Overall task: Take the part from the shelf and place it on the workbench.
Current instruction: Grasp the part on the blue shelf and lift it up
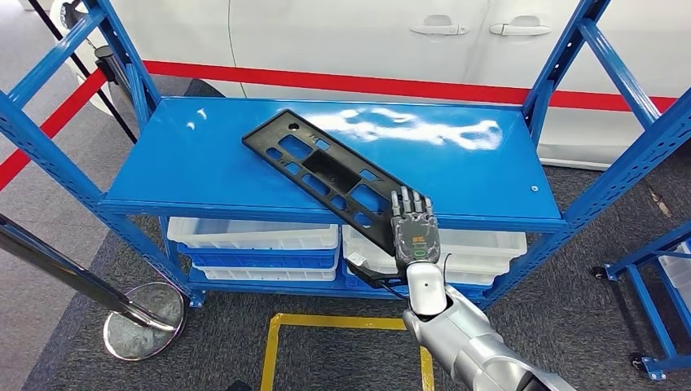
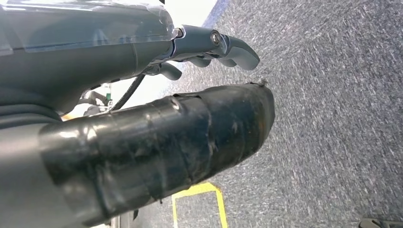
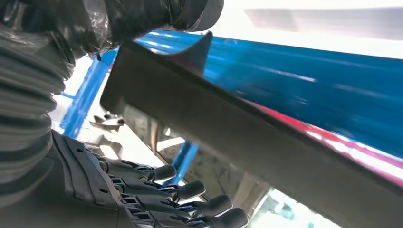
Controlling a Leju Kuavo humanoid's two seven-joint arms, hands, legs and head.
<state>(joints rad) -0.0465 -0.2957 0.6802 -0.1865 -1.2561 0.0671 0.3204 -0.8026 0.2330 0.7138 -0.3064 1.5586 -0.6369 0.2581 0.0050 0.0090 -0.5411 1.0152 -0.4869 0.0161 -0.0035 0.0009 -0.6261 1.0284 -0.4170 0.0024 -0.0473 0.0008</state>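
Silver-armed, the right hand reaches up at the shelf's front edge, its fingers stretched out straight above the black part and the thumb beneath, so they bracket its near end without yet closing, probably ready to pinch it. That end juts past the blue shelf, giving the thumb room underneath. Farther off, the left hand hangs over carpet, fingers loosely apart, holding nothing.
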